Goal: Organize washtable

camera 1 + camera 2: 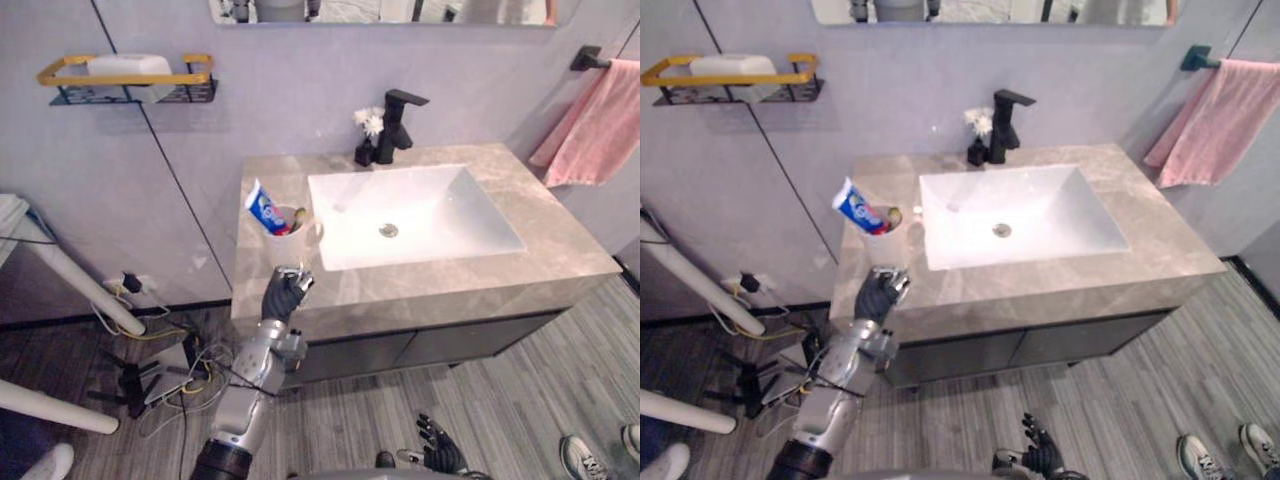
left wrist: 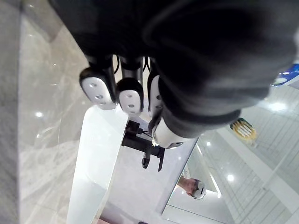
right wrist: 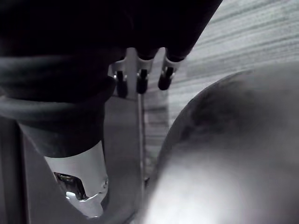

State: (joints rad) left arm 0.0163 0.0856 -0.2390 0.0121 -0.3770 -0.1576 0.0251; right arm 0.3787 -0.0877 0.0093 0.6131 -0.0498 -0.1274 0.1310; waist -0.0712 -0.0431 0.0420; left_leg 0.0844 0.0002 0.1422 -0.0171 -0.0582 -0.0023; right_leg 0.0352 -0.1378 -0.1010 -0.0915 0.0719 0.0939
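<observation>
L hand, fingers closed & empty, by cup: prob. light, stiff, slick, tippy w/ toothpaste tube, so grip mid-wall; R hand hangs slack.

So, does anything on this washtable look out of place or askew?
The blue and white toothpaste tube leans far out of the pale round cup on the grey stone counter, left of the white sink. Nothing looks spilled or broken. The left hand is just in front of the cup.

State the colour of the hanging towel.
Pink towel, best in the left eye view.
</observation>
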